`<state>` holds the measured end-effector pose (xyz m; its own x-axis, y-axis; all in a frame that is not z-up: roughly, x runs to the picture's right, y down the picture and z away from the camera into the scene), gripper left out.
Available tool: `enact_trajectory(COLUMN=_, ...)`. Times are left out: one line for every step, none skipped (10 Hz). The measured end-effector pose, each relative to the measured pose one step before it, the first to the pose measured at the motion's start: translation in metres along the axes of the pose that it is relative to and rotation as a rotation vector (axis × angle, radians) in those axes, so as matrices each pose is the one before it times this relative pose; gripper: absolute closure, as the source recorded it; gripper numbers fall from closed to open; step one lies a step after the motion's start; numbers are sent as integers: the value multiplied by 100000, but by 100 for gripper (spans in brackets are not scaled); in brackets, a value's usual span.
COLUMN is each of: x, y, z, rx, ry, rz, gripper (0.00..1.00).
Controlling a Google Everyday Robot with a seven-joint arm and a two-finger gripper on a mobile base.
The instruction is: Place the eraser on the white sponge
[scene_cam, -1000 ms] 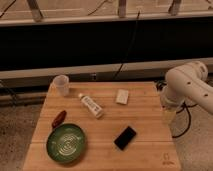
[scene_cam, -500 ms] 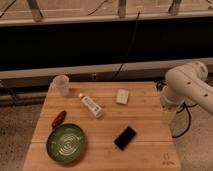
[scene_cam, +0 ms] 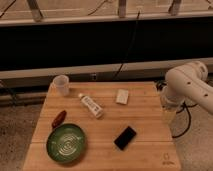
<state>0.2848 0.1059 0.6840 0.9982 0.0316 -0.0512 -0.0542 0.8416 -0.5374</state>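
The eraser [scene_cam: 125, 137] is a flat black block lying on the wooden table [scene_cam: 145, 120], right of centre and near the front. The white sponge [scene_cam: 122, 96] is a small cream block lying farther back, near the table's middle right. They lie apart. The robot's white arm [scene_cam: 187, 86] stands at the table's right edge. The gripper [scene_cam: 169, 116] hangs well above the table at that edge, right of both things and holding nothing that I can see.
A white bottle [scene_cam: 91, 105] lies on its side left of the sponge. A translucent cup [scene_cam: 61, 85] stands at the back left. A reddish-brown elongated object [scene_cam: 59, 118] and a green plate [scene_cam: 66, 142] sit at the front left. A dark wall runs behind.
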Motion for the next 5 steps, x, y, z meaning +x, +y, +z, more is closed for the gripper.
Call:
enact_trajectory(x=-2, y=1, z=3, rx=-6, ry=-2, rz=-3, gripper=20)
enact_trajectory(x=1, y=0, z=0, rx=1, ry=0, rz=4, gripper=20)
enact_trajectory(x=-67, y=50, z=88, rx=-42, ry=17, rz=-283, gripper=20)
enact_trajectory(x=-311, y=186, z=388, rx=-228, ry=-208, rz=-1224, gripper=20)
enact_trajectory(x=-1173, y=274, z=977, rx=-272, ry=-438, rz=-2762, gripper=20)
